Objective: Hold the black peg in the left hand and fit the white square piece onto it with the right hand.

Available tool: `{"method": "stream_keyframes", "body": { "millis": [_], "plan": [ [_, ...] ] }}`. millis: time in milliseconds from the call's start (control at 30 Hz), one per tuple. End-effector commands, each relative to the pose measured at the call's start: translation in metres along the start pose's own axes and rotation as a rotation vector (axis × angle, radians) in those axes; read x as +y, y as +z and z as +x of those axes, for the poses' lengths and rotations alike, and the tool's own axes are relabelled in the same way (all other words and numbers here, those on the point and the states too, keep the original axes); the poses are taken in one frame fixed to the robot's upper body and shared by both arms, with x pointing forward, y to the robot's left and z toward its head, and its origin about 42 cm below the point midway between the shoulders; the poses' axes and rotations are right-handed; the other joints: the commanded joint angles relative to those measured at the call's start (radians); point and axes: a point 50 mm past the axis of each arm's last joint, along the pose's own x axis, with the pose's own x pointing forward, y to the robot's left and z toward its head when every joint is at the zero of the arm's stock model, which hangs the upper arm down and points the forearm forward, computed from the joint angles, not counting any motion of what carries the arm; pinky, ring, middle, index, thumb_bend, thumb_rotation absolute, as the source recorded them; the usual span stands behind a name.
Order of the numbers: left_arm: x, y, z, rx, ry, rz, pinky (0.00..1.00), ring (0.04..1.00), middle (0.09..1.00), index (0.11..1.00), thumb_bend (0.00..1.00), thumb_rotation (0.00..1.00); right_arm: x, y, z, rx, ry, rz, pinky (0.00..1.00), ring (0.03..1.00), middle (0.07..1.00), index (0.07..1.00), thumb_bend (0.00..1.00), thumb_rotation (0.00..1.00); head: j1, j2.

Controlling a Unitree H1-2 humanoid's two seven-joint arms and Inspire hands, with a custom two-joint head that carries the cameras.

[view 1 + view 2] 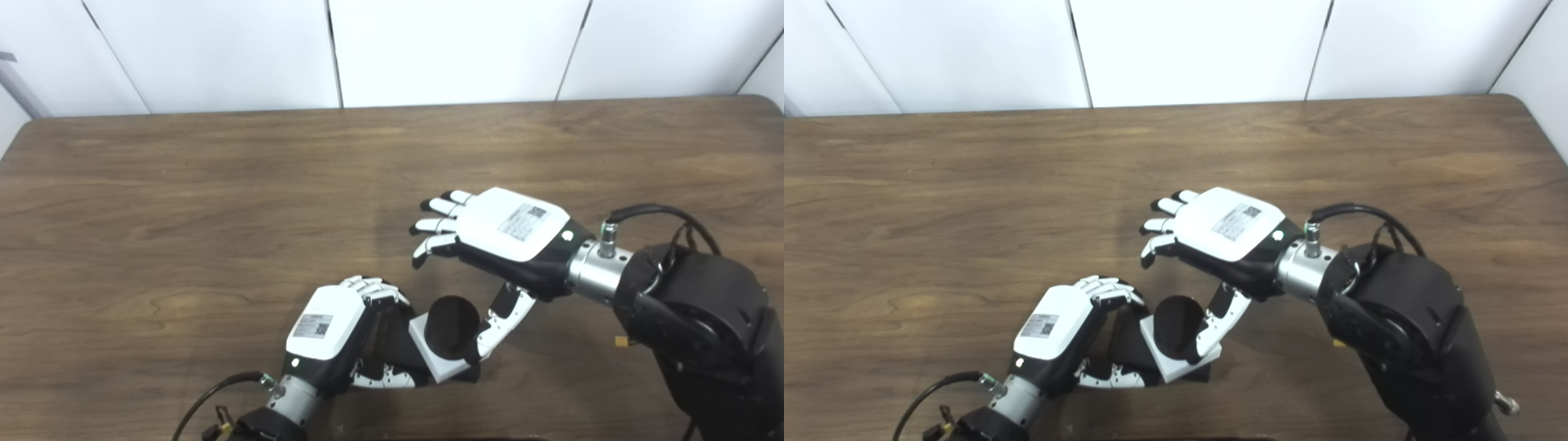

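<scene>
The black peg (452,324) is a thick round cylinder pointing toward the camera, near the table's front edge. The white square piece (432,361) sits around it, with the peg's end sticking out through it. My left hand (343,331) is partly open around the peg's black lower part, its fingers curled over the top and its thumb underneath. My right hand (502,236) hovers just right of and above the peg, palm down with fingers spread and holding nothing. Only its thumb (502,324) reaches down to the white piece's right edge.
The brown wooden table (245,196) stretches out behind and to the left of both hands. White wall panels (453,49) stand beyond its far edge. The right arm's black forearm (704,324) fills the lower right corner.
</scene>
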Motion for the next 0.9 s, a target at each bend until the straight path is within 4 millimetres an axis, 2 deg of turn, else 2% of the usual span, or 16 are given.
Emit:
{"method": "stream_keyframes", "body": {
  "millis": [0,133,233,400,567,667,767,800,867],
  "plan": [
    [0.002,-0.002,-0.001,0.007,-0.018,0.021,0.85,0.821,0.801,0.794,1.00,0.42,-0.010,0.001,-0.006,0.010,-0.071,-0.025,1.00,0.987,0.916,0.757,1.00,0.55,-0.001,0.000],
    [0.005,-0.002,-0.002,0.005,-0.039,0.012,0.87,0.858,0.878,0.881,1.00,0.45,-0.008,-0.002,-0.009,0.027,-0.072,-0.022,1.00,0.981,0.913,0.753,1.00,0.56,0.002,-0.001],
    [0.009,-0.002,-0.004,0.005,-0.054,0.013,0.90,0.886,0.911,0.908,1.00,0.47,-0.007,-0.004,-0.009,0.043,-0.073,-0.014,1.00,0.988,0.911,0.747,1.00,0.55,0.004,-0.002],
    [0.017,-0.005,-0.007,0.012,-0.044,0.013,0.92,0.906,0.919,0.923,1.00,0.51,-0.008,-0.008,-0.011,0.062,-0.083,0.015,1.00,0.999,0.912,0.753,1.00,0.54,0.008,-0.008],
    [0.036,-0.011,-0.015,0.044,-0.019,-0.043,0.93,0.936,0.940,0.968,1.00,0.55,-0.004,-0.020,-0.020,0.089,-0.103,0.071,0.99,0.982,0.904,0.791,1.00,0.57,0.010,-0.013],
    [0.049,-0.017,-0.022,0.061,0.013,-0.125,0.93,0.945,0.948,0.976,1.00,0.54,0.003,-0.032,-0.030,0.123,-0.109,0.155,1.00,0.978,0.913,0.861,0.88,0.69,0.007,-0.017],
    [0.061,-0.026,-0.030,0.114,0.074,-0.287,0.93,0.961,0.969,0.992,1.00,0.55,0.015,-0.044,-0.040,0.170,-0.118,0.287,1.00,0.987,0.928,0.912,0.80,0.82,0.003,-0.020],
    [0.064,-0.029,-0.032,0.137,0.110,-0.355,0.88,0.955,0.973,0.984,1.00,0.56,0.021,-0.049,-0.044,0.190,-0.126,0.345,0.99,0.983,0.938,0.928,0.79,0.89,0.001,-0.021],
    [0.068,-0.036,-0.036,0.163,0.171,-0.459,0.84,0.945,0.972,0.964,1.00,0.58,0.033,-0.055,-0.050,0.224,-0.145,0.449,0.96,0.977,0.950,0.950,0.78,0.95,-0.003,-0.021]
  ]
}}
